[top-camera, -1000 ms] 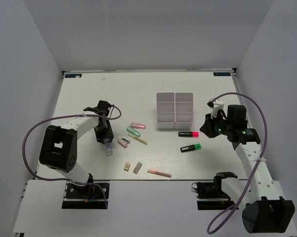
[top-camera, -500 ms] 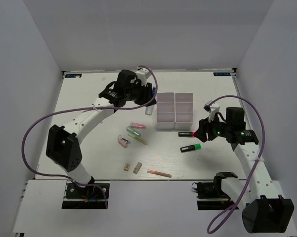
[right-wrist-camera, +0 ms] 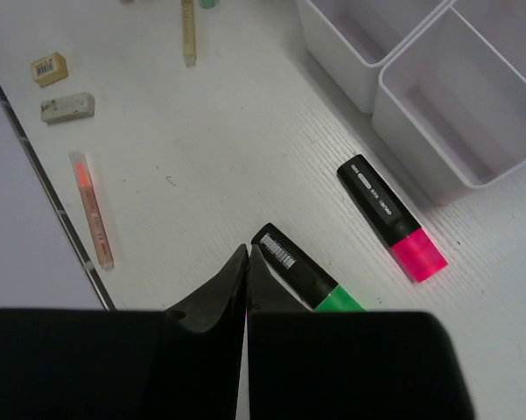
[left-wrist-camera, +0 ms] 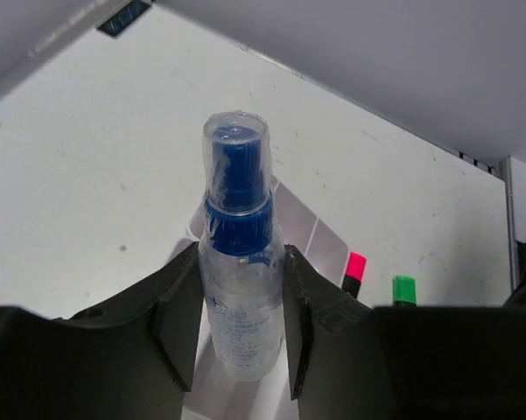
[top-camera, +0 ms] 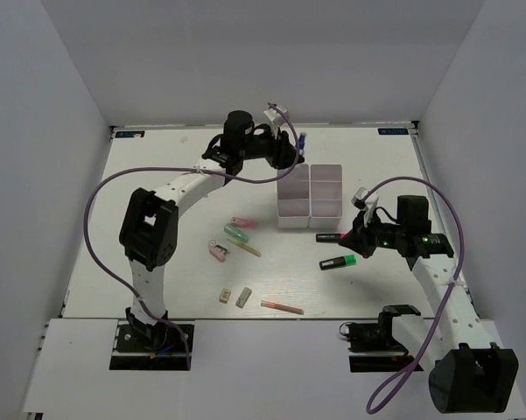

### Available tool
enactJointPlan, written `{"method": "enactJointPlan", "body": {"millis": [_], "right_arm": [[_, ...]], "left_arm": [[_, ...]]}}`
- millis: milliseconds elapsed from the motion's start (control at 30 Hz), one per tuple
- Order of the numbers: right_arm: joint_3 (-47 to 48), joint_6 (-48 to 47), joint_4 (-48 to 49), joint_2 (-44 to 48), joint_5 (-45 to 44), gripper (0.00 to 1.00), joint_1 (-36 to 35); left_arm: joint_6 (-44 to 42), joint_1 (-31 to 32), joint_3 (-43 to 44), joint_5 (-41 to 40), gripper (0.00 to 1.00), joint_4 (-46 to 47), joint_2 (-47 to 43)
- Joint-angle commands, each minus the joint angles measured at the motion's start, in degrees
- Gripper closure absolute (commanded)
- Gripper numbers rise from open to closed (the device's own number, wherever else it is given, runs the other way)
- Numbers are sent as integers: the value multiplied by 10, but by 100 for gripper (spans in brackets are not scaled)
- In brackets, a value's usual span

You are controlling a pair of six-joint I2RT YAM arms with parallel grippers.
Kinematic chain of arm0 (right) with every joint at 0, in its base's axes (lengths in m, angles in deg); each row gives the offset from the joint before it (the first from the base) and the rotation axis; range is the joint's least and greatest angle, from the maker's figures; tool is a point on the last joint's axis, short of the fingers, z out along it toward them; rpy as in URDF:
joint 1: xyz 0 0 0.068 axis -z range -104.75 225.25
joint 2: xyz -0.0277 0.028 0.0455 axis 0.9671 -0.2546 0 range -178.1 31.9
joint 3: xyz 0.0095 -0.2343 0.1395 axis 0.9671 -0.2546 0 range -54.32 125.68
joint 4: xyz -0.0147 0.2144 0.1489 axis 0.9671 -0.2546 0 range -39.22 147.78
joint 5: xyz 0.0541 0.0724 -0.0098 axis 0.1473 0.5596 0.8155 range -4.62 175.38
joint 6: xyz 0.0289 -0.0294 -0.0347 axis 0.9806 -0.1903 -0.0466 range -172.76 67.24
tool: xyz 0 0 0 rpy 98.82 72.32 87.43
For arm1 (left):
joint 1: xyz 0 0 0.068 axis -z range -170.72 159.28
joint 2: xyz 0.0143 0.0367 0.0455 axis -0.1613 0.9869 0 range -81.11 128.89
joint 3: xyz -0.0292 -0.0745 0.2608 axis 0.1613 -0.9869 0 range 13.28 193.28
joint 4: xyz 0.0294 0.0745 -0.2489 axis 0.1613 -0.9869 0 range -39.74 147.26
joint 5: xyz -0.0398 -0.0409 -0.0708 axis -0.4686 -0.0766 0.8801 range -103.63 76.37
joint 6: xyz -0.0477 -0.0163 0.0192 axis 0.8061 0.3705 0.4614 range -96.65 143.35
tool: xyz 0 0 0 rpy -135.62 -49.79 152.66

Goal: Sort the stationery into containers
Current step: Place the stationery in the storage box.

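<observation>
Near edge of the bench: a thin pink pen [top-camera: 282, 307] lies flat, with a grey eraser [top-camera: 243, 297] and a beige eraser [top-camera: 225, 296] just to its left.
Right side, mid-bench: a green-capped highlighter [top-camera: 339, 262] and a pink-capped highlighter [top-camera: 333, 237] lie near each other but apart, both outside the box.
Right fingers [right-wrist-camera: 247, 262]: pressed together with nothing between them, the tips just beside the black end of the green-capped highlighter (the right wrist view shows this best).
Left of centre: a pink marker [top-camera: 218, 252], a green marker [top-camera: 236, 234], a yellow pen [top-camera: 244, 247] and a small pink and grey-white gadget lie in a loose cluster on the bench.
Containers: the white box block [top-camera: 309, 197] stands just beyond the pink-capped highlighter.
Left fingers [top-camera: 289, 152]: clamped on both sides of a small clear bottle [left-wrist-camera: 238, 219] with a blue cap, held off the bench by the block's far edge.
</observation>
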Motion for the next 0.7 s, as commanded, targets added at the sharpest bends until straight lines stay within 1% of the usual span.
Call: {"method": "enactJointPlan", "body": {"millis": [0,100,233,400,633,667], "right_arm": [[-2,-42,7,7,36,100,2],[-4,-47,11,3,30,100,1],[-2,-49,9,1,27,100,3],[-2,-50,9,-4,26,100,1],[-2,-56,8,-8,23,100,1],[-2,-55,7,-5,23,100,2]], "left_arm": [[-13,-10,27,30,100,97,-7],[-21,-10,38,23,100,104,9],[-16,-10,8,11,100,161,23],[-7,-7,1,12,100,183,39],[-19,-6,-2,9,100,184,51],[-27,-6,1,9,100,172,56]]}}
